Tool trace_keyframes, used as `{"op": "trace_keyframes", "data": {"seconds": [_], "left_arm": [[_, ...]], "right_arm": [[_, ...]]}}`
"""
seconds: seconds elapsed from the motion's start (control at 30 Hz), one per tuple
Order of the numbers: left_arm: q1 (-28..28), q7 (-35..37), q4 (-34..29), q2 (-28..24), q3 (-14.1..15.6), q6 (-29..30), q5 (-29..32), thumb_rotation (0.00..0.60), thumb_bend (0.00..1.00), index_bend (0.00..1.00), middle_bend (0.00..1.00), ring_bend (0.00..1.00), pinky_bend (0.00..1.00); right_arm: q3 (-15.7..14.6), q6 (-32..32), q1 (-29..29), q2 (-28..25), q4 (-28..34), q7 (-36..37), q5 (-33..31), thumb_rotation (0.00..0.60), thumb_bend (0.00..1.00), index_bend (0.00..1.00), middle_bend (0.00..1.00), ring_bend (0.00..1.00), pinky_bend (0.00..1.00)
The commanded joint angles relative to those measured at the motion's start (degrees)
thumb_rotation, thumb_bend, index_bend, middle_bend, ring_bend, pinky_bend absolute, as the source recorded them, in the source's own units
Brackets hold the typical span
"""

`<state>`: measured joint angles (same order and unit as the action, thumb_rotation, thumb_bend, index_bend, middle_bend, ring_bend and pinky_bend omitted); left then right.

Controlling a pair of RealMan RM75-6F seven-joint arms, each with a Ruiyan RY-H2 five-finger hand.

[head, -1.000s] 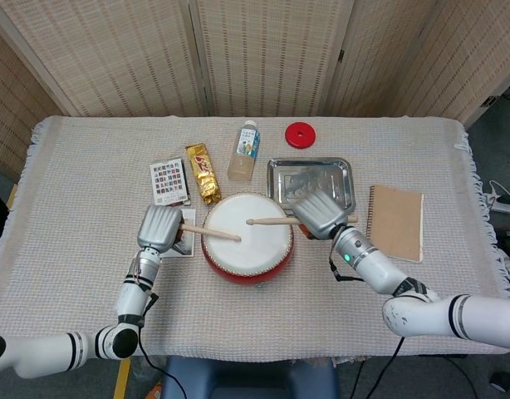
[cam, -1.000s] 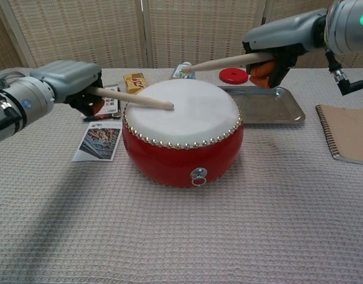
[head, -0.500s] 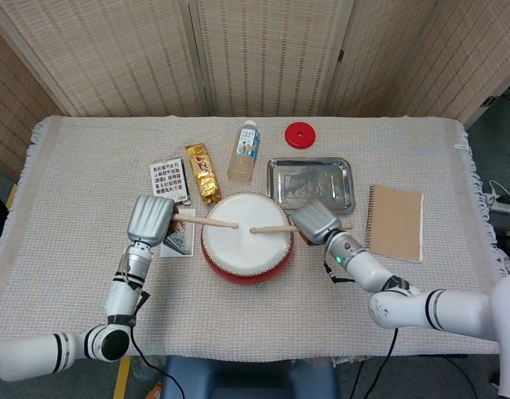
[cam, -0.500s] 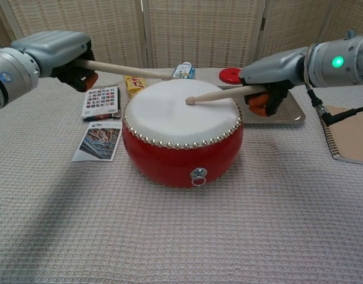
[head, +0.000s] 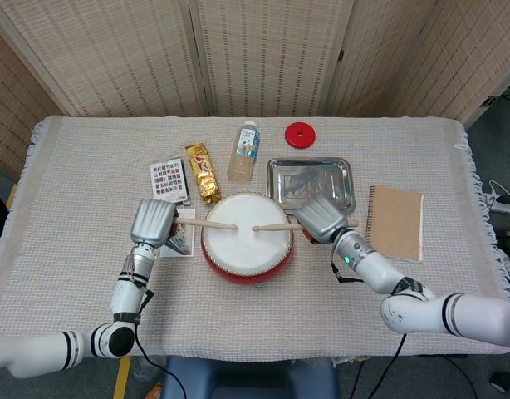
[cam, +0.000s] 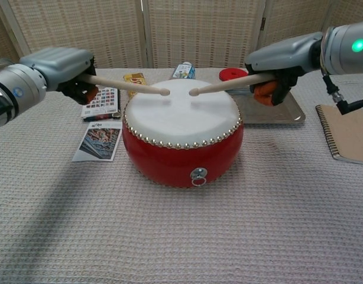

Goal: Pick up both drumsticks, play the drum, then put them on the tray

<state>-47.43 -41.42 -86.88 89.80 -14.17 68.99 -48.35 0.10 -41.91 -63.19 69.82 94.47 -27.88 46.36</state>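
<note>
A red drum (head: 245, 264) (cam: 181, 151) with a white skin stands mid-table. My left hand (head: 152, 222) (cam: 62, 66) grips one wooden drumstick (head: 207, 224) (cam: 127, 86), its tip held just above the skin's left part. My right hand (head: 320, 218) (cam: 283, 58) grips the other drumstick (head: 276, 227) (cam: 220, 86), its tip above the skin's middle. The two tips nearly meet over the drum. The steel tray (head: 311, 183) (cam: 270, 107) lies behind the drum to the right, under my right hand's far side.
Behind the drum lie a gold snack bar (head: 203, 172), a small bottle (head: 246, 150) and a red disc (head: 299, 134). A card pack (head: 169, 180) and a leaflet (cam: 99, 141) lie left of the drum. A brown notebook (head: 396, 222) lies at the right.
The left stick has lifted off the skin. The right stick has dropped toward the skin and its hand has come down a little.
</note>
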Motion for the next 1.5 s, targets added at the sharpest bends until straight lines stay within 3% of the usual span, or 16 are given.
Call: {"op": "trace_keyframes", "data": {"seconds": [0.03,0.17,0.37,0.53,0.87,1.07,1.33,1.5], "left_arm": [[1.53,2.44,-3.41,-3.17,-1.05,2.50,-2.75,0.600,0.58,1.00,1.00,1.00,1.00],[3.00,4.47,-5.88,-5.58,-1.23,4.09,-4.92,0.600,0.58,1.00,1.00,1.00,1.00],[4.58,6.23,-6.23,-6.97,0.23,3.93,-6.71,0.600,0.58,1.00,1.00,1.00,1.00],[5.43,7.88,-5.94,-7.41,0.36,3.41,-6.85,0.600,0.58,1.00,1.00,1.00,1.00],[6.63,9.88,-5.51,-8.14,-0.24,2.65,-5.76,0.600,0.58,1.00,1.00,1.00,1.00],[7.05,10.34,-5.78,-8.86,-0.78,2.79,-5.66,0.600,0.58,1.00,1.00,1.00,1.00],[7.92,11.50,-7.32,-10.31,-1.21,3.39,-6.44,0.600,0.58,1.00,1.00,1.00,1.00],[8.39,12.44,-7.64,-10.85,-1.23,3.52,-7.19,0.600,0.58,1.00,1.00,1.00,1.00]], "right_arm": [[-1.89,2.83,-1.26,3.71,-4.20,-2.29,-2.89,0.600,0.62,1.00,1.00,0.97,1.00],[-0.61,1.78,-1.03,4.24,-4.54,-0.94,-2.38,0.600,0.62,1.00,1.00,0.96,1.00],[3.21,-1.32,3.09,-2.53,-0.98,7.91,4.65,0.600,0.62,1.00,1.00,0.95,1.00],[3.85,0.02,5.61,-3.90,-5.54,13.59,7.81,0.600,0.62,1.00,1.00,0.91,0.96],[4.56,8.51,6.23,7.42,-27.36,22.18,11.12,0.600,0.61,1.00,1.00,0.80,0.87],[5.48,12.49,4.92,16.10,-40.15,26.09,14.88,0.600,0.52,0.99,0.91,0.66,0.78],[7.72,17.62,2.74,26.01,-56.77,29.68,15.76,0.600,0.43,0.81,0.74,0.52,0.67],[9.47,20.79,1.25,30.29,-63.97,29.90,14.66,0.600,0.38,0.59,0.62,0.41,0.57]]}}
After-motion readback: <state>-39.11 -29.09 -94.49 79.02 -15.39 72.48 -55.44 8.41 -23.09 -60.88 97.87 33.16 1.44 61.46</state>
